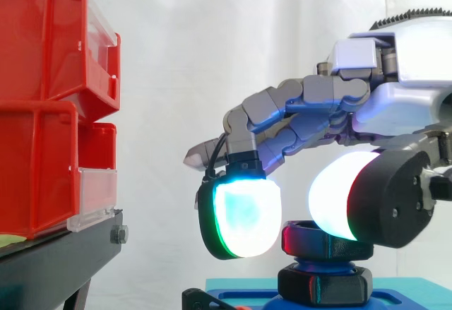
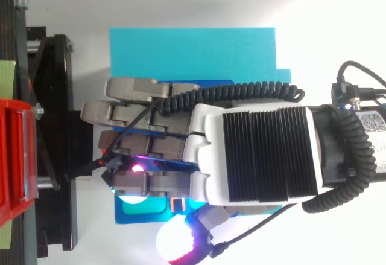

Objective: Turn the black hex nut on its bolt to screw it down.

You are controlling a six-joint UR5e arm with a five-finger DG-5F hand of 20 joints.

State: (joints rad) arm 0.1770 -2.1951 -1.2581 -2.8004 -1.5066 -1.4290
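The black hex nut (image 1: 307,238) sits on a blue bolt (image 1: 311,260) above a second black hex piece (image 1: 325,285), low in the side view. My hand (image 1: 395,105) reaches in from the right with its fingers curled down over the bolt. One glowing finger pad (image 1: 240,218) is near the nut's left edge, and the thumb pad (image 1: 339,197) hovers by its upper right, but the nut is not pinched between them. From above, the hand (image 2: 253,150) hides the nut and bolt.
The bolt stands on a blue base (image 1: 247,299) lying on a cyan sheet (image 2: 193,54). Stacked red bins (image 1: 42,98) on a black stand (image 1: 56,260) are close on the left, a short gap from the fingertips.
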